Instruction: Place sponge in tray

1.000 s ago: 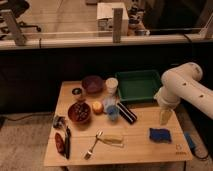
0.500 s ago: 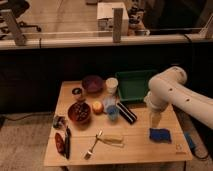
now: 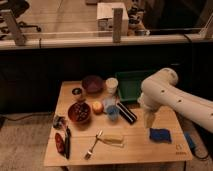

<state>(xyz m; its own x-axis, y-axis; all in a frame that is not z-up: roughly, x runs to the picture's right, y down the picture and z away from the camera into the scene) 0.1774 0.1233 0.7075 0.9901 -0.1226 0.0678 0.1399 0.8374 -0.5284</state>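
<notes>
The bright blue sponge (image 3: 160, 135) lies flat on the wooden table (image 3: 150, 152) near its right front corner. The dark green tray (image 3: 131, 80) stands at the back right of the table, partly hidden behind my white arm (image 3: 167, 92). My gripper (image 3: 149, 120) hangs down from the arm, just left of the sponge and a little above it, in front of the tray. It holds nothing that I can see.
A purple bowl (image 3: 93, 83), a white cup (image 3: 112, 85), a light blue cup (image 3: 112, 113), an orange fruit (image 3: 98, 107), a dark bowl of red pieces (image 3: 79, 112), a black bar (image 3: 126, 112), a fork (image 3: 92, 145) and a yellow item (image 3: 113, 140) fill the table's left and middle.
My arm has swung left and down from the table's right edge, bringing the gripper over the table beside the sponge. The sponge has not moved.
</notes>
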